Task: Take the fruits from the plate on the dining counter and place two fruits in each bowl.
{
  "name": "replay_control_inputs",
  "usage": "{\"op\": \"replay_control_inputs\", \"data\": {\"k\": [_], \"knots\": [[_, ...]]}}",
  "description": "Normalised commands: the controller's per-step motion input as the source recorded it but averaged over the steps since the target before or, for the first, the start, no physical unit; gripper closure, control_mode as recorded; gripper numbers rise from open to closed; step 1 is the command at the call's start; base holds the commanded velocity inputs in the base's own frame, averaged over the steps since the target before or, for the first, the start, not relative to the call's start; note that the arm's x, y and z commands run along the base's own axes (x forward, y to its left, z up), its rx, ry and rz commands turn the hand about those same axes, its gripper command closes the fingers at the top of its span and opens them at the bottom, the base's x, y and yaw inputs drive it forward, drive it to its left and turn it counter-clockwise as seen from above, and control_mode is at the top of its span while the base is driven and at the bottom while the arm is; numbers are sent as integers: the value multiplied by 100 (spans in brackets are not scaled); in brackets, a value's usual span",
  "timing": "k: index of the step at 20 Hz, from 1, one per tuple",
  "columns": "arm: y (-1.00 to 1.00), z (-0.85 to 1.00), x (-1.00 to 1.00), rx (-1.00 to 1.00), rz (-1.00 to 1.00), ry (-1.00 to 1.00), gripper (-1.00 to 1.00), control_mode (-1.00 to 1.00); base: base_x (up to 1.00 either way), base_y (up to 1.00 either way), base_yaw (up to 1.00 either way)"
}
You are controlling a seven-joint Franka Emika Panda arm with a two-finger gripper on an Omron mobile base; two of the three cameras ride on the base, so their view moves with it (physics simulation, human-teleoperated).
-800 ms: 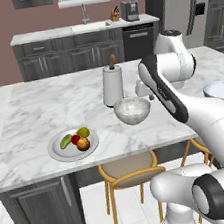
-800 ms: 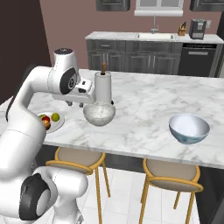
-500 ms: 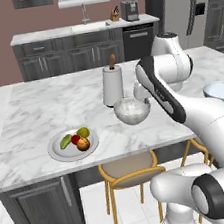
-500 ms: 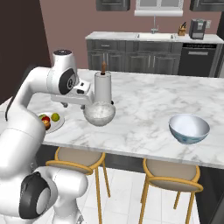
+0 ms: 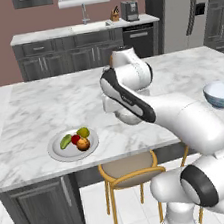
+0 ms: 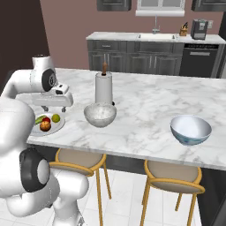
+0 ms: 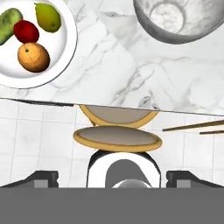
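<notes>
White marble surface [image 6: 145,110], first pick not yet made: pincer [image 7: 112,177] spread wide and empty, above the surface edge.
Four fruits lie on the round pale plate [image 7: 65,52] at the hand view's upper left: elongated green [image 7: 8,25], round red [image 7: 26,30], yellow-green [image 7: 48,16], orange-brown [image 7: 33,56]. Two bowls, speckled grey [image 6: 100,114] and blue-sided white [image 6: 190,129], look empty. Next, I judge: move over the plate, descend, grip one fruit.
</notes>
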Motion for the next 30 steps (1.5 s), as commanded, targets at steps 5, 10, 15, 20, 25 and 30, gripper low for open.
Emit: {"op": "replay_control_inputs", "data": {"k": [5, 10, 15, 20, 25, 30], "knots": [[27, -58, 59, 4, 21, 12, -100, -100, 0, 0, 0], [34, -49, -17, 13, 24, 0, -100, -100, 0, 0, 0], [41, -26, -19, 6, 14, 0, -100, -100, 0, 0, 0], [56, -3, 7, 0, 0, 0, -100, -100, 0, 0, 0], [47, -15, 43, 0, 0, 0, -100, -100, 0, 0, 0], [28, -35, 25, 0, 0, 0, -100, -100, 0, 0, 0]]}}
